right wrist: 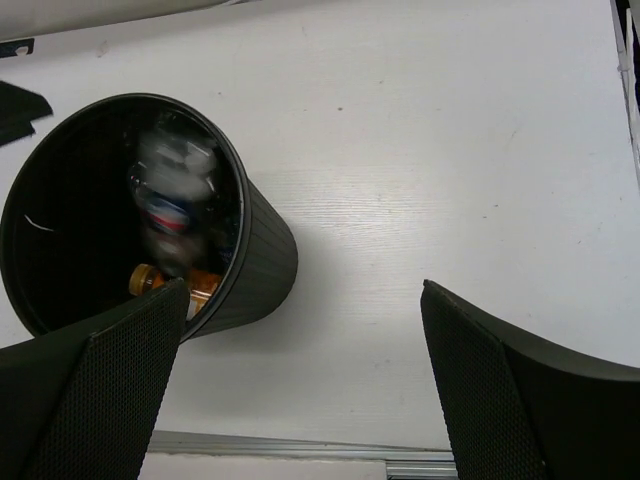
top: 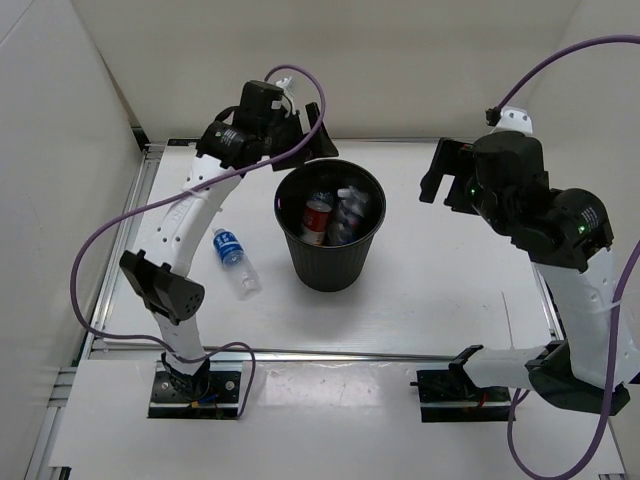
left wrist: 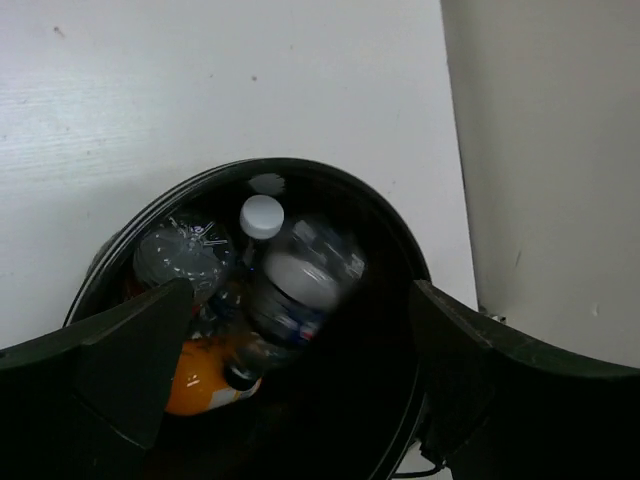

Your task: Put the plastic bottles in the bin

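The black bin (top: 330, 262) stands mid-table and holds several bottles. In the left wrist view a blurred clear bottle (left wrist: 300, 285) with a white cap is inside the bin (left wrist: 400, 250), above an orange bottle (left wrist: 195, 375) and a crumpled clear one (left wrist: 178, 255). My left gripper (top: 312, 135) is open and empty over the bin's far rim. One clear bottle with a blue label (top: 233, 257) lies on the table left of the bin. My right gripper (top: 445, 170) is open and empty, right of the bin. In the right wrist view the bin (right wrist: 262, 262) shows a blurred bottle (right wrist: 170, 200).
White walls close in the back and left. A metal rail (top: 330, 352) runs along the table's near edge. The left arm's elbow (top: 160, 285) hangs over the near left. Purple cables loop above both arms.
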Action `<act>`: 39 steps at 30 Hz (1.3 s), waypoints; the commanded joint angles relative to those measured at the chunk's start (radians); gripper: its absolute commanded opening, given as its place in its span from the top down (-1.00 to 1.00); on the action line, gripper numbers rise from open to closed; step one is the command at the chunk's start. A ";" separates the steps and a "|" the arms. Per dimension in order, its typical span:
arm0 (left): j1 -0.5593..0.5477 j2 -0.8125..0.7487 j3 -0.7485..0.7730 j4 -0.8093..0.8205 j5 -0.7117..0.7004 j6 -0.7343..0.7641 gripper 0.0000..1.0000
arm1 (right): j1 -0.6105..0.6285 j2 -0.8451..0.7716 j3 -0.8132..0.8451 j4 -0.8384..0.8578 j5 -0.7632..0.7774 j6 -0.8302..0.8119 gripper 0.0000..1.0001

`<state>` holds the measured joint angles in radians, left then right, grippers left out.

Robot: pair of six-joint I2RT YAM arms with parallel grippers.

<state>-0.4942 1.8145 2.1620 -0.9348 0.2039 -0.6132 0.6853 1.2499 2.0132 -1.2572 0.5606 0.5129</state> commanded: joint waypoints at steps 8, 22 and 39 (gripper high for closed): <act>0.077 -0.294 -0.153 -0.180 -0.548 -0.099 -1.00 | -0.070 -0.027 -0.028 0.033 -0.108 -0.013 -1.00; 0.422 -0.380 -0.944 -0.009 -0.198 -0.194 -1.00 | -0.079 -0.026 -0.073 0.033 -0.225 -0.002 -1.00; 0.394 -0.064 -0.978 0.146 -0.081 -0.123 -1.00 | -0.079 -0.044 -0.113 0.033 -0.263 -0.011 -1.00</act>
<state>-0.0906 1.7142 1.1576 -0.8207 0.0517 -0.7559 0.6098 1.2221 1.9057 -1.2556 0.3103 0.5148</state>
